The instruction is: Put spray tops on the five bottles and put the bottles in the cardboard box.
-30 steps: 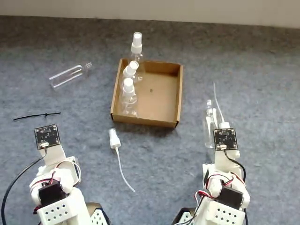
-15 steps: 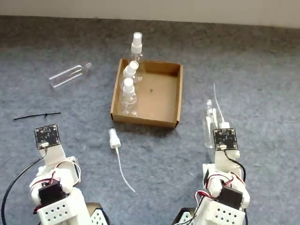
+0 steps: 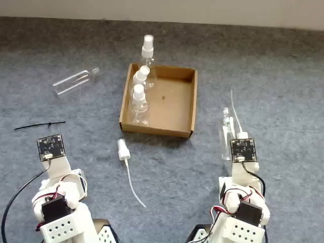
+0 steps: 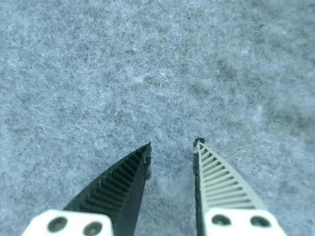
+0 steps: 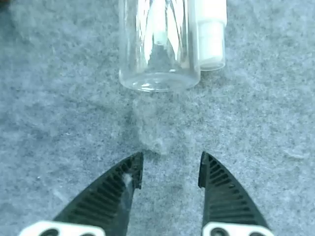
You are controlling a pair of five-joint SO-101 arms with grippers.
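While it points down at bare grey carpet, the left gripper hangs with its jaws slightly spread and empty. The right gripper is low over the same carpet, jaws parted and holding nothing. It faces the base of a topless bottle lying just ahead, with a spray top beside it. Two capped bottles sit against the left wall of the box. A third capped bottle stands in its back left corner. An open bottle lies far left, and a loose top lies near the box's front.
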